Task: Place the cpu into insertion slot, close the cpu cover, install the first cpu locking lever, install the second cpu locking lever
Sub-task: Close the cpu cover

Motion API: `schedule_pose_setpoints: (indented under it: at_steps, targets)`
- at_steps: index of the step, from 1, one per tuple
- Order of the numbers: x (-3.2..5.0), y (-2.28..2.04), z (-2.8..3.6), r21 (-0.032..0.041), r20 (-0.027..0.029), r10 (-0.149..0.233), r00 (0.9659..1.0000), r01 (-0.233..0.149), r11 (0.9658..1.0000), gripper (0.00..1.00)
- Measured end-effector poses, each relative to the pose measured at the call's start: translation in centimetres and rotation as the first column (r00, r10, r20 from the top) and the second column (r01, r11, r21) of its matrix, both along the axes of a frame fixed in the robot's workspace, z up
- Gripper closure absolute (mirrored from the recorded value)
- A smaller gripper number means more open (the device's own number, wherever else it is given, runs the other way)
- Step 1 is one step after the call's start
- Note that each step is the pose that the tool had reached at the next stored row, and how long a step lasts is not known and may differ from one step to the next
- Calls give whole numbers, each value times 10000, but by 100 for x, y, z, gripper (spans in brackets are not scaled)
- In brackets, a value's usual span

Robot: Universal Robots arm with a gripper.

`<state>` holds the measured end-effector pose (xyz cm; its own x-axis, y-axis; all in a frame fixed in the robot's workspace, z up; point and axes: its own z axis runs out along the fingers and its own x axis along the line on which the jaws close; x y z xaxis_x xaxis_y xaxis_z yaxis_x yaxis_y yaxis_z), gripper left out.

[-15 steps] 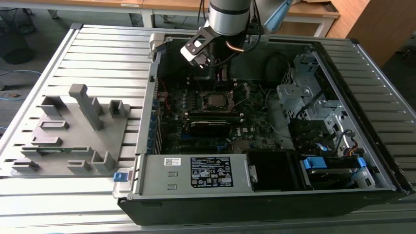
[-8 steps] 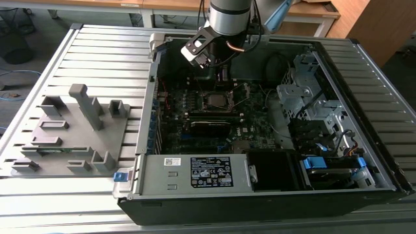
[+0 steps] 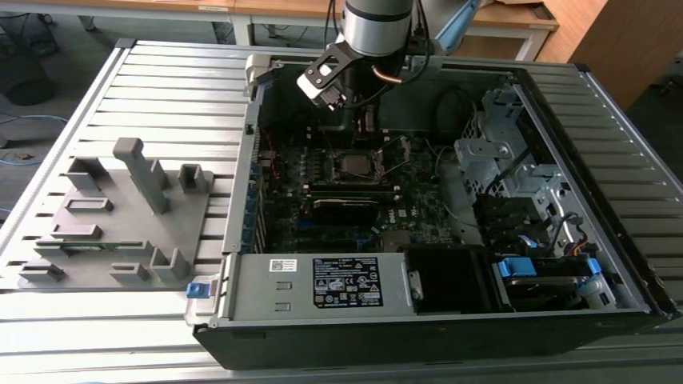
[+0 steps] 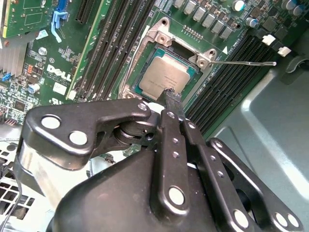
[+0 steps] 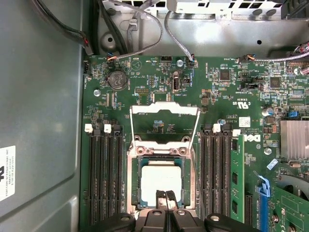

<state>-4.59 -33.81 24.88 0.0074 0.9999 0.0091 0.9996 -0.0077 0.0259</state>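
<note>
The cpu (image 5: 161, 180), a dull silver square, lies in the insertion slot (image 5: 134, 183) on the green motherboard; it also shows in the second wrist view (image 4: 161, 77). The cpu cover (image 5: 164, 108), a thin silver frame with a square window, is swung open and lies back beyond the socket. A thin lever rod (image 4: 246, 62) sticks out sideways from the socket's corner. My gripper (image 5: 165, 195) is shut with nothing between its fingers. Its tip (image 4: 171, 95) hangs over the cpu's near edge; I cannot tell if it touches. In the exterior view the socket (image 3: 357, 164) sits below the arm (image 3: 373, 28).
Long black memory slots (image 5: 104, 174) flank the socket on both sides. Cables (image 5: 145, 29) hang along the case wall beyond the board. A drive cage (image 3: 501, 152) stands at the exterior view's right, and a grey fixture (image 3: 128, 216) sits on the slatted table at its left.
</note>
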Motion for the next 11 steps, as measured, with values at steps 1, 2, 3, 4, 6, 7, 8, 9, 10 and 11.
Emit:
schedule_pose_setpoints:
  at_steps: [1,2,3,4,6,7,8,9,10,11]
  targets:
    - [0,0,0,0,0,0,10000,0,10000,89]
    - [0,0,1,-1,-1,0,10000,0,10000,89]
    - [2,0,1,-3,-2,0,10000,0,10000,89]
    - [4,-1,2,-3,-2,1,10000,-1,10000,89]
    - [11,-1,2,-3,-2,0,10000,0,10000,89]
    - [15,-1,1,-2,-2,0,10000,0,10000,89]
    - [19,0,1,-3,-2,0,10000,0,10000,89]
    - [24,-1,1,-2,-2,0,10000,0,10000,89]
    - [28,0,1,-2,-2,0,10000,0,10000,89]
    - [34,0,1,-2,-2,0,10000,0,10000,89]
